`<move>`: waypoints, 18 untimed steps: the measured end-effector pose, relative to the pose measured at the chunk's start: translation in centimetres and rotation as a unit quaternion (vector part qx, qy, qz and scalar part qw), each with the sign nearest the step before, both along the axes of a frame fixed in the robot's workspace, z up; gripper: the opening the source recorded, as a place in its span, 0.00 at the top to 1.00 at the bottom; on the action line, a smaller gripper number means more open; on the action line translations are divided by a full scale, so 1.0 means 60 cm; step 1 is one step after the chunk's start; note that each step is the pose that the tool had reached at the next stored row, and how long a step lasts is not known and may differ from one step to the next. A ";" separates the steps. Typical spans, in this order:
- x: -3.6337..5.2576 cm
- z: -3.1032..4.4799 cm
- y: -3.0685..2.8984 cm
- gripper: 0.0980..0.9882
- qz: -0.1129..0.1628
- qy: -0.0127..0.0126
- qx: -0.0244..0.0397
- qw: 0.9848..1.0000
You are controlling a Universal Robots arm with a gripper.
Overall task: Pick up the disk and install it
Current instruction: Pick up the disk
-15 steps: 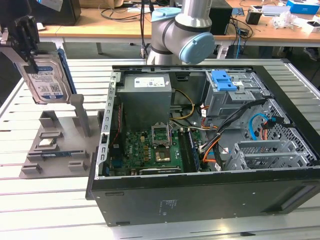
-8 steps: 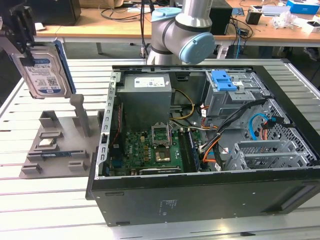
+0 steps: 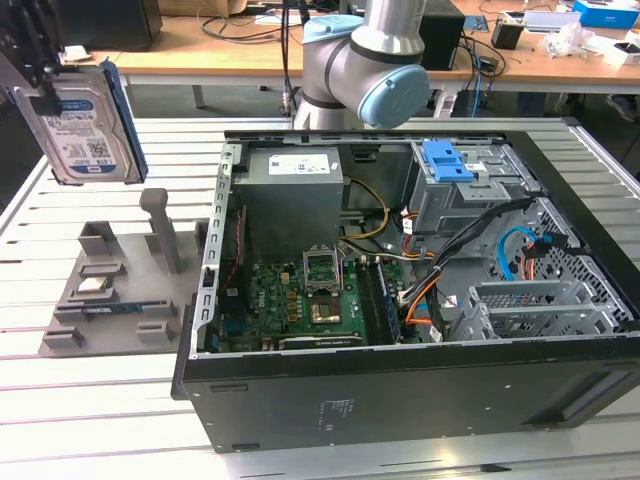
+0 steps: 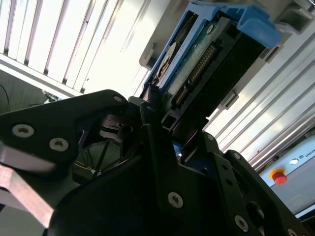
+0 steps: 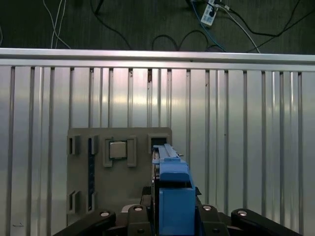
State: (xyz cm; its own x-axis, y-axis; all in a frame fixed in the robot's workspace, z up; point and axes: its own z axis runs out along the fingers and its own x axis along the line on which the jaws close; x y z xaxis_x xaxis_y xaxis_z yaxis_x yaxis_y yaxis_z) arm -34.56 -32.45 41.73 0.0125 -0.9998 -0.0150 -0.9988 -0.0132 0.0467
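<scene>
Disk [image 3: 85,125], held in gripper [image 3: 45,85]: silver metal, glossy paper label [image 3: 75,135], smooth blue plastic caddy [image 3: 127,120]. Gripper: matt black. Holder [image 3: 110,300] below gripper: matt grey plastic. Surface [image 3: 80,400]: pale ribbed metal slats, satin sheen

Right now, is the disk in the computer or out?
Out: the pincer holds the disk aloft above the grey holder, outside the open case.

I see a silver disk [image 3: 85,125] with a white-and-blue label and blue frame, a black tool [image 4: 170,120], a grey tray [image 3: 110,290], a green circuit board [image 3: 300,300] and a pale striped table [image 3: 100,420].
</scene>
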 end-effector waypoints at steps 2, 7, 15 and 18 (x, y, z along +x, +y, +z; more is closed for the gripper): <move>0.000 0.007 0.0000 0.70 0.000 0.000 0.000 1.000; 0.000 0.028 0.0001 0.70 0.000 0.000 0.000 1.000; 0.000 0.062 0.0001 0.70 0.000 0.000 0.000 1.000; 0.000 0.078 0.0002 0.70 0.000 0.000 0.000 1.000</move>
